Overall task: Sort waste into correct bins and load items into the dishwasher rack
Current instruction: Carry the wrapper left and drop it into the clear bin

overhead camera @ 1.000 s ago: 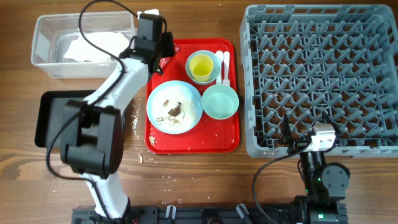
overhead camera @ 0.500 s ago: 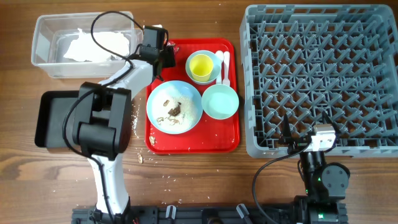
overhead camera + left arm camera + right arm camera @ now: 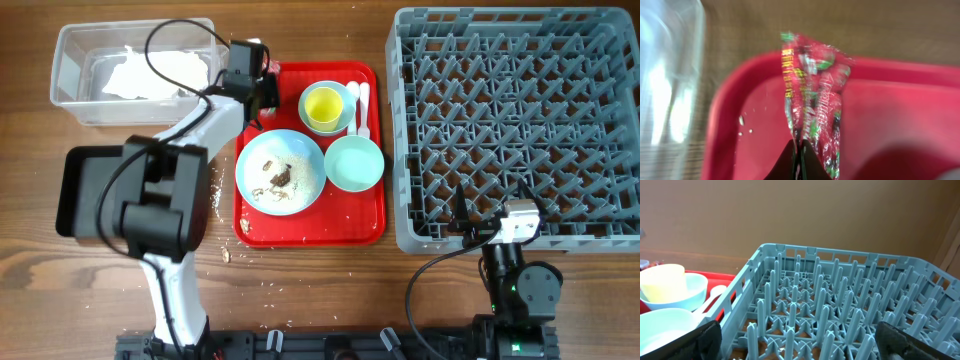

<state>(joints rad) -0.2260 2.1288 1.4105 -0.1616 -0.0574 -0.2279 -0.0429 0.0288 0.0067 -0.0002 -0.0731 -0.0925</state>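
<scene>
The left pincer (image 3: pixel 799 152) grips the small red wrapper (image 3: pixel 812 95) by its lower edge at the red tray's (image 3: pixel 900 125) corner beside the clear tub (image 3: pixel 62 70), probably its destination since napkins lie there, while the right pincer (image 3: pixel 800 347) sits wide and empty by the rack (image 3: pixel 840 310).

Robot lab bench: wooden table (image 3: pixel 320 290), two cabled robot arms (image 3: pixel 165 210), grey dishwasher rack (image 3: pixel 515 125) on top.

Bright, even light from above with soft little shadows, sharp in the top view, but blurred up close on the wrapper (image 3: pixel 812 100), with white glare on the tub (image 3: pixel 665 85).
</scene>
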